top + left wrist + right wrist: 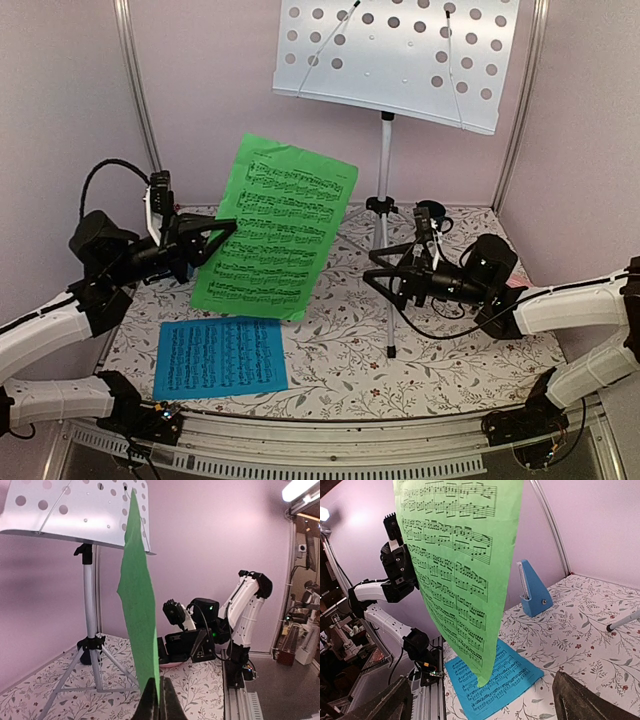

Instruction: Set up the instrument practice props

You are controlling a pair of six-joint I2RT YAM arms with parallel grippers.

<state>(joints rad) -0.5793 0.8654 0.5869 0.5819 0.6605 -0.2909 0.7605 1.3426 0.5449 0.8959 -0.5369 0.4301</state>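
Item 1: green sheet [272,228], held upright. Black printed music across the whole face, set in many stacked staves. The right wrist view shows beamed runs of notes, bar lines and paired staves. No words, title or numbers can be made out.
Item 2: blue sheet [221,356], flat on the floral tabletop. Black printed staves in close rows, with a short line at the top edge too small to read.
No brand, label or numeral is legible elsewhere
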